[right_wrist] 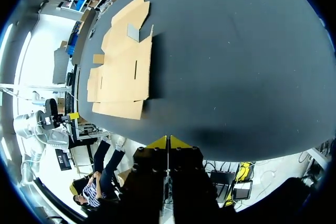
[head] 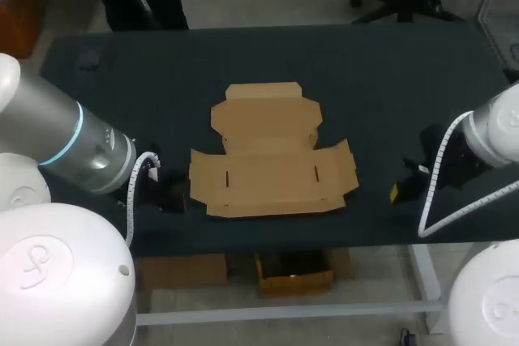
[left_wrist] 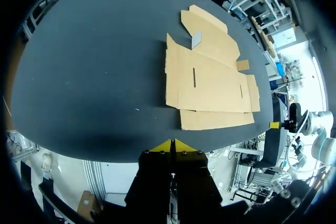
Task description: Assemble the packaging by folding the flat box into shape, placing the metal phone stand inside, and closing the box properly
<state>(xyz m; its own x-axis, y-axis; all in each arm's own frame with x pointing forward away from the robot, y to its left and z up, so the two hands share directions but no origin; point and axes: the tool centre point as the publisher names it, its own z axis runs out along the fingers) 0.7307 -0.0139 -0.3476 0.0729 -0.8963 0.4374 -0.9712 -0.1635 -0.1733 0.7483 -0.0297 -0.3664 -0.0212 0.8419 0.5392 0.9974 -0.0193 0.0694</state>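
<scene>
The flat box (head: 272, 151) lies unfolded on the dark table (head: 389, 79), plain brown cardboard, with the left gripper (left_wrist: 171, 144) and right gripper (right_wrist: 168, 141) flanking it, fingers closed tip to tip.

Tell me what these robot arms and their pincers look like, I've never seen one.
Both are thick rounded tubes with white domed joint caps bearing a grey swirl mark. The left arm is silver-grey with a glowing light-blue ring and a white coiled cable. The right arm trails a white ribbed hose. The left gripper and right gripper are black and blocky, with pointed yellow tips.
</scene>
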